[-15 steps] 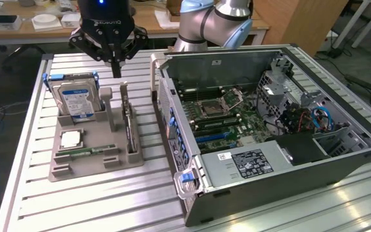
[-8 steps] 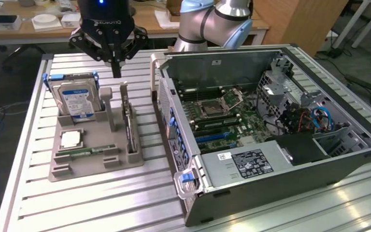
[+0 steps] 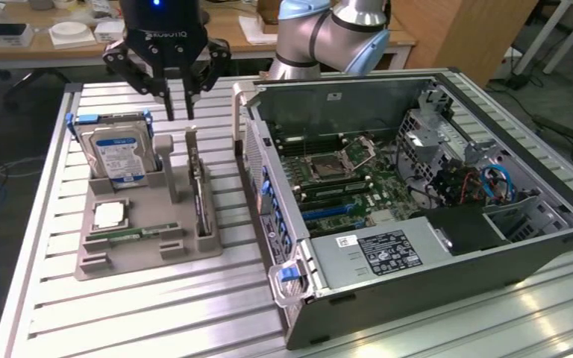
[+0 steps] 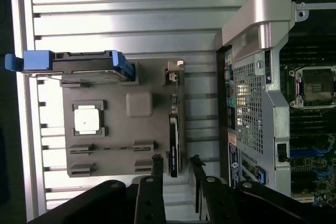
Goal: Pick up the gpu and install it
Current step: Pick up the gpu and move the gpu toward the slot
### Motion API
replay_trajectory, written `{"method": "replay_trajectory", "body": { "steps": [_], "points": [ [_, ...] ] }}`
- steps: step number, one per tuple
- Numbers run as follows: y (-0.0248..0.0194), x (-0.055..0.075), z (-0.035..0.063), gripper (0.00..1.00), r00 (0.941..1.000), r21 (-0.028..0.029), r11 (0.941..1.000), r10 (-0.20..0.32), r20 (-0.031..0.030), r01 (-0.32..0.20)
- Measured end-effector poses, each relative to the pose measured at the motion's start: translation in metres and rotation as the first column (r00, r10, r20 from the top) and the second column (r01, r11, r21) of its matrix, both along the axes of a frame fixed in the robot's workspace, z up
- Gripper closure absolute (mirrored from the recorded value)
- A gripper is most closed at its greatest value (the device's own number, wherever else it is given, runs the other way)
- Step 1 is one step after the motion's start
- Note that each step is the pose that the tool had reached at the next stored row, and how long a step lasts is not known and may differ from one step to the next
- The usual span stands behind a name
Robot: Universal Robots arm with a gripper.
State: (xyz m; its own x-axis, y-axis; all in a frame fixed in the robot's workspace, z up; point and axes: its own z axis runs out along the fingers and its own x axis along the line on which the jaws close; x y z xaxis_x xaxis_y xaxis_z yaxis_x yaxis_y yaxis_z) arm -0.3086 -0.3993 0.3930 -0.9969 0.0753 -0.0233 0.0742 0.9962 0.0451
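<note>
The gpu (image 3: 199, 195) is a thin dark card standing on edge in a slot along the side of the grey holder (image 3: 147, 262) nearest the case. Its pale metal bracket end points to the back of the table. My gripper (image 3: 180, 112) hangs just above that back end, open, with nothing between its fingers. In the wrist view the gpu (image 4: 174, 135) runs straight toward the gap of my gripper (image 4: 176, 162), and the two dark fingertips (image 4: 156, 162) stand on either side of the card's line, apart from it.
The holder also carries an upright hard drive (image 3: 117, 153) with blue clips, a processor chip (image 3: 110, 215) and a memory stick (image 3: 127, 235). An open computer case (image 3: 525, 246) with its motherboard (image 3: 346, 179) exposed lies close on the exterior view's right. The slatted table (image 3: 167, 321) extends in front.
</note>
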Motion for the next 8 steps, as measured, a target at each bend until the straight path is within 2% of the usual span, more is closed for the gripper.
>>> {"method": "replay_trajectory", "body": {
  "steps": [1,4,7,8],
  "points": [
    [0.0000,0.0000,0.0000,0.71,1.0000,0.0000,1.0000,0.000,0.0001,0.000],
    [0.0000,0.0000,0.0000,0.53,1.0000,0.0000,1.0000,0.003,0.0001,-0.003],
    [0.0000,-0.0001,-0.0004,0.47,0.9994,-0.0004,0.9994,0.036,0.0000,-0.036],
    [0.0000,0.0000,-0.0008,0.41,0.9989,-0.0004,0.9989,0.046,0.0001,-0.046]
  ]
}}
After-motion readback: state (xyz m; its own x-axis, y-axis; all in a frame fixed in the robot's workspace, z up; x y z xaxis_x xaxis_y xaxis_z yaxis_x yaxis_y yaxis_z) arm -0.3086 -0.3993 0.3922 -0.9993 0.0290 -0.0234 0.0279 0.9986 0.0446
